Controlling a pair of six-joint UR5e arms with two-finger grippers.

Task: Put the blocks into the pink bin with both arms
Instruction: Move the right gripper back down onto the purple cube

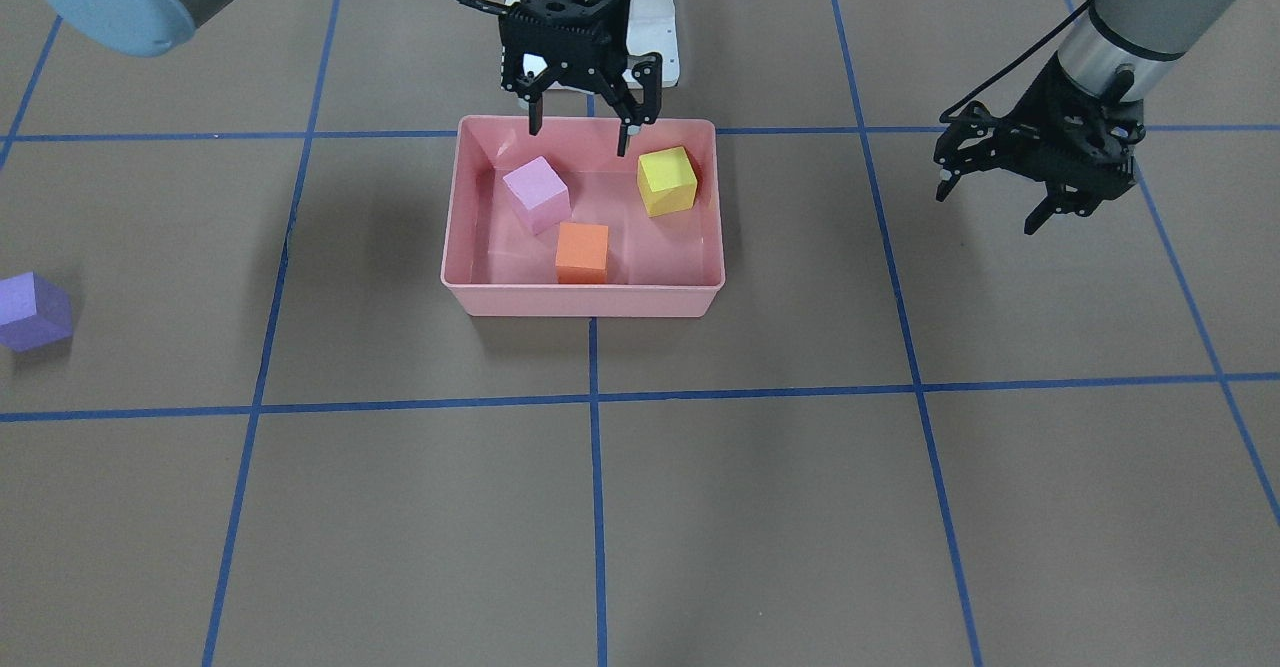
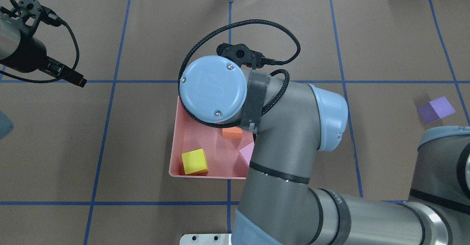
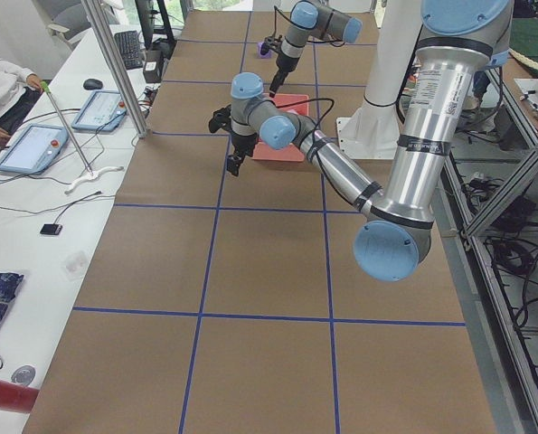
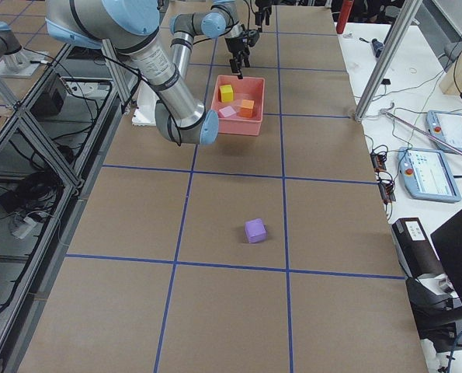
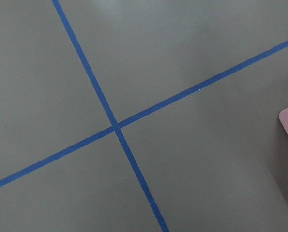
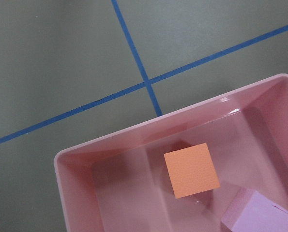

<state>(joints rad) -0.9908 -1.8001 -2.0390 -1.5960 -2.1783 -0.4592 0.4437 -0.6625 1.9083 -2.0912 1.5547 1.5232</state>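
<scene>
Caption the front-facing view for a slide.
Open right gripper above the pink bin of three blocks; purple block outside, left gripper open aside.

I'm counting four small matte cubes: the yellow cube [image 1: 667,181], orange cube [image 1: 582,252] and light pink-lilac cube [image 1: 536,194] are sitting in the one shallow pink plastic bin [image 1: 585,299], and the violet-purple cube [image 1: 33,311] is lying on the brown table [image 1: 800,497]. Two grey-silver robot arms are showing too, the left arm [image 1: 1130,17] and the right arm [image 2: 279,146], each carrying one black two-finger gripper: the left gripper [image 1: 987,209] and the right gripper [image 1: 579,137].
</scene>
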